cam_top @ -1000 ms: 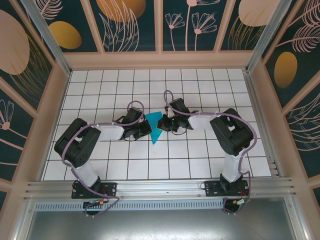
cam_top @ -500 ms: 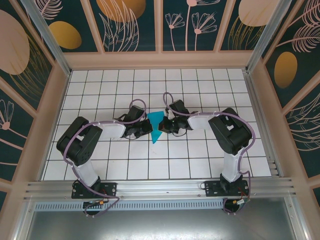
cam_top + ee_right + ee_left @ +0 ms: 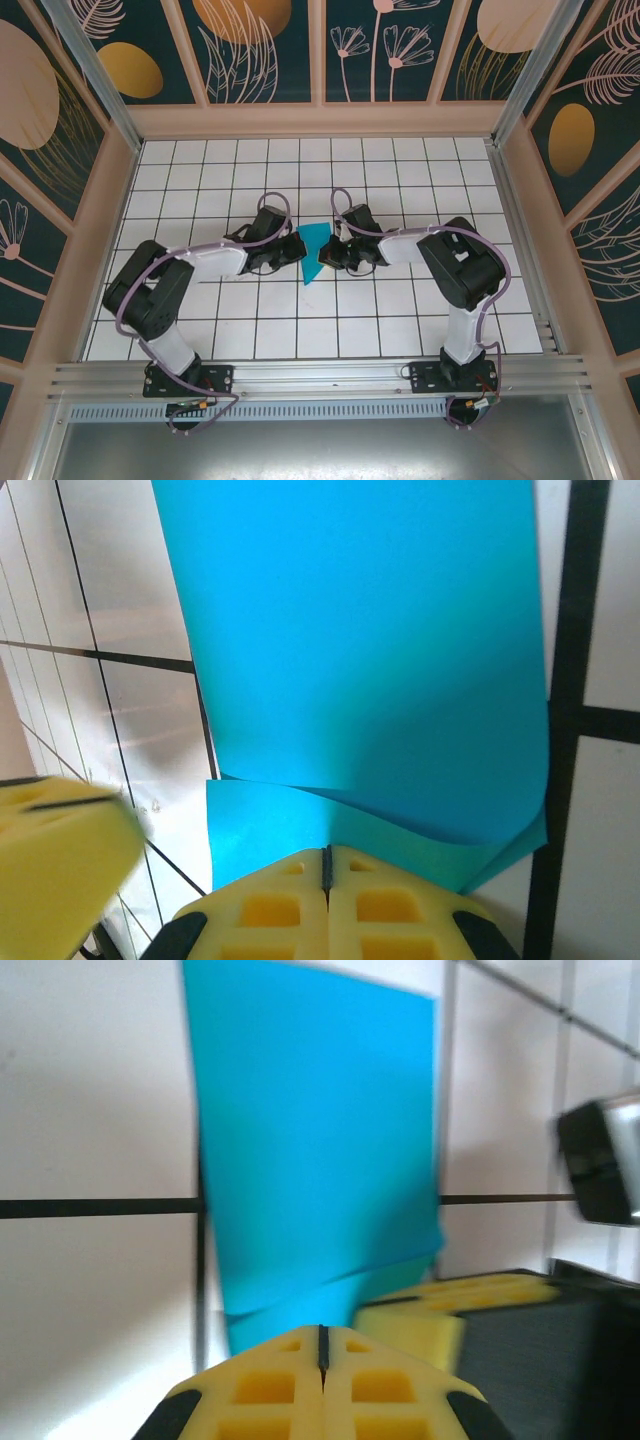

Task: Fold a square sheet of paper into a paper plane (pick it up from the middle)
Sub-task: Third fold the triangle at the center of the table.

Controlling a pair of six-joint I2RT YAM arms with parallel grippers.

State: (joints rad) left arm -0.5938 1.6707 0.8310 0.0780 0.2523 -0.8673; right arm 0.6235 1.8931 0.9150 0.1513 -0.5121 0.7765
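Folded square sheet of paper (image 3: 313, 254) on the white gridded bench (image 3: 400, 320), seen from above and from both of my wrists. The sheet is creased into a smaller cyan shape, wide at its far end and tapering to a point at its near end. My left fingers (image 3: 296, 252) lie at the sheet's left edge and my right fingers (image 3: 327, 256) at its right edge, so the sheet sits between them. In the left wrist view the left fingers (image 3: 300, 1360) are pressed fully together at the sheet's (image 3: 315, 1140) edge. In the right wrist view the right fingers (image 3: 300, 880) are likewise pressed together, where an upper layer of the sheet (image 3: 360, 630) curls up off a lower one. I cannot tell whether either pair pinches the sheet.
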